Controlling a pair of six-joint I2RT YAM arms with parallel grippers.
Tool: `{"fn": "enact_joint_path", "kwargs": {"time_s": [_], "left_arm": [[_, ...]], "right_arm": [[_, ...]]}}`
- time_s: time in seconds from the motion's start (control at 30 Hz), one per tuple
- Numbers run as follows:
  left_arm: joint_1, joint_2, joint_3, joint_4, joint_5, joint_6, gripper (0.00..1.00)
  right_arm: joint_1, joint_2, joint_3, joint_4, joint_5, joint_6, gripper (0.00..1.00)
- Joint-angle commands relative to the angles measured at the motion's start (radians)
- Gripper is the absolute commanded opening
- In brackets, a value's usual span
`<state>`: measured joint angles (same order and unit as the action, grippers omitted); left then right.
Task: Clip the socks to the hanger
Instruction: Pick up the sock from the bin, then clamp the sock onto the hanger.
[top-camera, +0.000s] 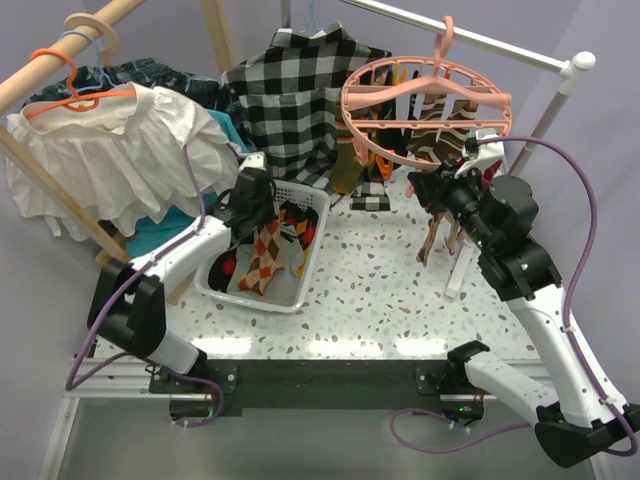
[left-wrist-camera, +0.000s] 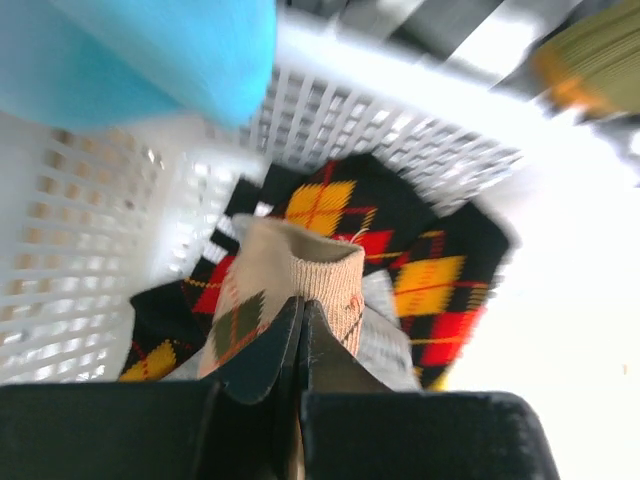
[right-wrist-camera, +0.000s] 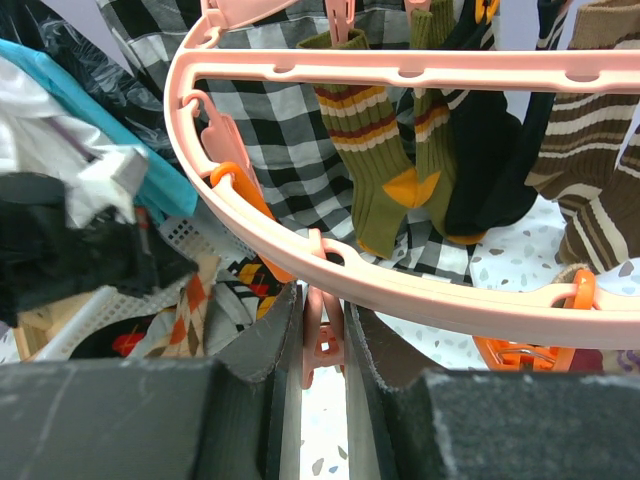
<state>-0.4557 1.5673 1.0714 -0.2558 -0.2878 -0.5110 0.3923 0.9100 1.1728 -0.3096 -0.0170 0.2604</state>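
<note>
Pinching a cream argyle sock (left-wrist-camera: 300, 265), the left tool (left-wrist-camera: 300, 325) is shut tight and points down into the basket (left-wrist-camera: 90, 220). Left arm is extended forward, wrist pitched down. Right tool (right-wrist-camera: 322, 300) is clamped on a peg (right-wrist-camera: 322, 350) under the hanger's (right-wrist-camera: 420, 290) near rim. Right arm is raised, elbow bent, reaching left. Hanger hangs on the rail (top-camera: 480, 40) above the tabletop (top-camera: 400, 300), other socks (right-wrist-camera: 375, 170) clipped along its far side.
</note>
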Motion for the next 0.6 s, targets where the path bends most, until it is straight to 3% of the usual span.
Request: {"fn": "enact_joint_path", "kwargs": {"time_s": [0.0, 0.37, 0.57], "left_arm": [[-0.001, -0.171, 0.013, 0.049, 0.013, 0.045, 0.0], [-0.02, -0.427, 0.012, 0.205, 0.111, 0.18, 0.0], [-0.164, -0.487, 0.022, 0.43, 0.245, 0.302, 0.0]], "right_arm": [[0.005, 0.006, 0.025, 0.024, 0.005, -0.021, 0.09], [0.006, 0.007, 0.034, 0.027, -0.003, -0.013, 0.09], [0.006, 0.012, 0.039, 0.035, -0.011, 0.002, 0.09]]}}
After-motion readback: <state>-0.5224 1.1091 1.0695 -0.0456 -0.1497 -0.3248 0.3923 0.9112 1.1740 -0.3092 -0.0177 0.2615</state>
